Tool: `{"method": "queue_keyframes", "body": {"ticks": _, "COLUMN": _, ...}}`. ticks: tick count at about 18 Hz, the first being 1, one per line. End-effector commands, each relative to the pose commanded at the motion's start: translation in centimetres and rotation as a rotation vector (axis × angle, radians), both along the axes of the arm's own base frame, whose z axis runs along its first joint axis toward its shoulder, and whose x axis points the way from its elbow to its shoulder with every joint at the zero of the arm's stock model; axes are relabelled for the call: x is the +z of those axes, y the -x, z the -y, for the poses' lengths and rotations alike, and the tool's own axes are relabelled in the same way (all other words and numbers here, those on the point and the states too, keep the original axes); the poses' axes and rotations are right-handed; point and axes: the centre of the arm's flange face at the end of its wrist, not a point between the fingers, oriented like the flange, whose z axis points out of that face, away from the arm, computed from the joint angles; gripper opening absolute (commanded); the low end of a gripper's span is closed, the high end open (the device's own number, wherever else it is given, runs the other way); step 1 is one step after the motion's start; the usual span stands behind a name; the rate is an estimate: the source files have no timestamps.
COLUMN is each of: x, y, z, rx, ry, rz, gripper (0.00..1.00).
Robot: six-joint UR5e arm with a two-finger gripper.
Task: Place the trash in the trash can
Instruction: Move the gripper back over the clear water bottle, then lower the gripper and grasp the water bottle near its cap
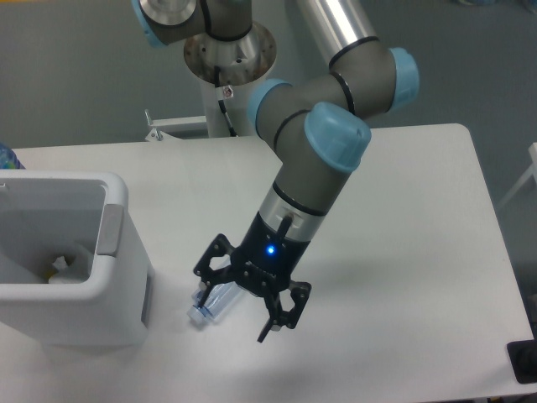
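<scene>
Beside trash can | bottle under spread fingers | table

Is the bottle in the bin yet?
No. The bottle lies on the table beside the bin, under the open pincer.

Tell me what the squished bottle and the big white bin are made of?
The bottle looks like thin clear plastic, slightly bluish: you can see the table through it. The bin looks like thick white plastic, smooth and a little glossy, with rounded edges; its exact material is a guess. The hand is open over the bottle.
</scene>
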Motion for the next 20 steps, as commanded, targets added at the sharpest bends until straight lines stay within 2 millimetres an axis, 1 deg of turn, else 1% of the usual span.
{"method": "queue_keyframes", "body": {"ticks": 2, "x": -1.6, "y": -1.1, "z": -0.2, "rx": -0.013, "ry": 0.074, "rz": 0.041, "gripper": 1.00}}
{"method": "queue_keyframes", "body": {"ticks": 4, "x": -3.5, "y": -2.2, "z": -0.8, "rx": -0.031, "ry": 0.149, "rz": 0.031, "gripper": 1.00}}
{"method": "queue_keyframes", "body": {"ticks": 6, "x": -5.5, "y": -4.2, "z": -2.0, "rx": -0.063, "ry": 0.216, "rz": 0.003, "gripper": 1.00}}
{"method": "queue_keyframes", "body": {"ticks": 7, "x": -6.0, "y": -4.4, "z": -2.1, "rx": -0.068, "ry": 0.237, "rz": -0.008, "gripper": 1.00}}
{"method": "queue_keyframes", "body": {"ticks": 9, "x": -7.1, "y": -5.6, "z": -2.7, "rx": -0.089, "ry": 0.255, "rz": -0.002, "gripper": 1.00}}
{"method": "queue_keyframes", "body": {"ticks": 12, "x": -9.2, "y": -7.3, "z": -2.5, "rx": -0.108, "ry": 0.308, "rz": -0.002, "gripper": 1.00}}
{"method": "queue_keyframes", "body": {"ticks": 15, "x": -9.7, "y": -8.2, "z": -2.6, "rx": -0.121, "ry": 0.335, "rz": -0.017, "gripper": 1.00}}
{"method": "queue_keyframes", "body": {"ticks": 20, "x": -10.5, "y": -8.1, "z": -2.7, "rx": -0.122, "ry": 0.346, "rz": -0.018, "gripper": 1.00}}
